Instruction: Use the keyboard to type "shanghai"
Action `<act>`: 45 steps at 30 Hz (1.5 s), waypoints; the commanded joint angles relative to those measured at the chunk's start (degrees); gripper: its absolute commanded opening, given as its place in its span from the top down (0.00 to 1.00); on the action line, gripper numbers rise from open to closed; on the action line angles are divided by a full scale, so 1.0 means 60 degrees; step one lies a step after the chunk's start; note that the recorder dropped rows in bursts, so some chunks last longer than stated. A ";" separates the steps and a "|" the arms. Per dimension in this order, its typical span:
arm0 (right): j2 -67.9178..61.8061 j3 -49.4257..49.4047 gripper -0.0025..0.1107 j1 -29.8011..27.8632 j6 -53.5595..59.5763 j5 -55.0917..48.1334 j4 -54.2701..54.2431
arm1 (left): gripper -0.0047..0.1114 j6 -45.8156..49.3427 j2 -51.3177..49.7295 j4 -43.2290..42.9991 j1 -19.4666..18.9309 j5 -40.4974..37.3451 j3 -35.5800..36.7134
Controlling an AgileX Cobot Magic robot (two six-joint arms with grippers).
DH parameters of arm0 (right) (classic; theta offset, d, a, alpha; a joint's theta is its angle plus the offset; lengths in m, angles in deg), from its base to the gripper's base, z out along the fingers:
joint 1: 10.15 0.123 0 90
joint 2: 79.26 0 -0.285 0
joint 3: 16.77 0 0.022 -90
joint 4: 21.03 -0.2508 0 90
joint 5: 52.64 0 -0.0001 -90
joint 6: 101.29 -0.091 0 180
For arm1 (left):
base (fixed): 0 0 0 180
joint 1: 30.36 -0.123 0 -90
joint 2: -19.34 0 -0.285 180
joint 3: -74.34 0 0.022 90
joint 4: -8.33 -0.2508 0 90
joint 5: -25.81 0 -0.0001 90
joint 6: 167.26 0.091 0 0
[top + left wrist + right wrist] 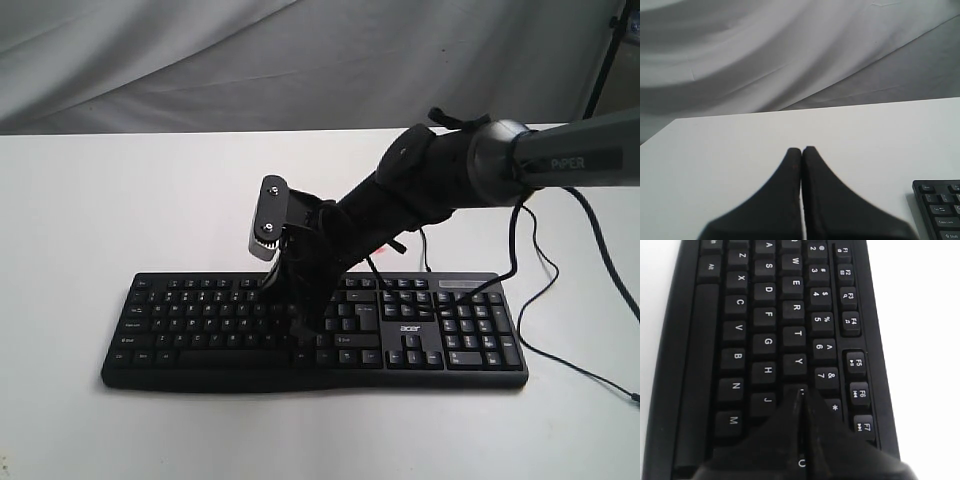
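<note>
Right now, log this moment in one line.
right fingers: shut, above keyboard just past Y key | left fingers: shut, over table beside keyboard | key contact: cannot tell

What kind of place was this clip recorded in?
Probably a robot test bench rather than an office: white table, draped grey cloth backdrop, one keyboard beneath a robot arm.

The keyboard [200, 320] was black with white legends; the table [80, 200] was white. The arm [440, 170] was black and grey, the backdrop [200, 60] pale grey.
</note>
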 commanded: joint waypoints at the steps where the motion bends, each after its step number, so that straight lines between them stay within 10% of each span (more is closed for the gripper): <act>1: 0.0118 0.0049 0.98 -0.0053 0.0029 -0.0091 -0.0081 | 0.95 -0.0026 -0.0030 0.0005 0.0036 0.0060 0.0049; 45: 0.8806 -0.0334 0.98 -0.0053 -0.5217 -0.1062 0.0427 | 0.95 -0.0026 -0.0030 0.0005 0.0036 0.0060 0.0049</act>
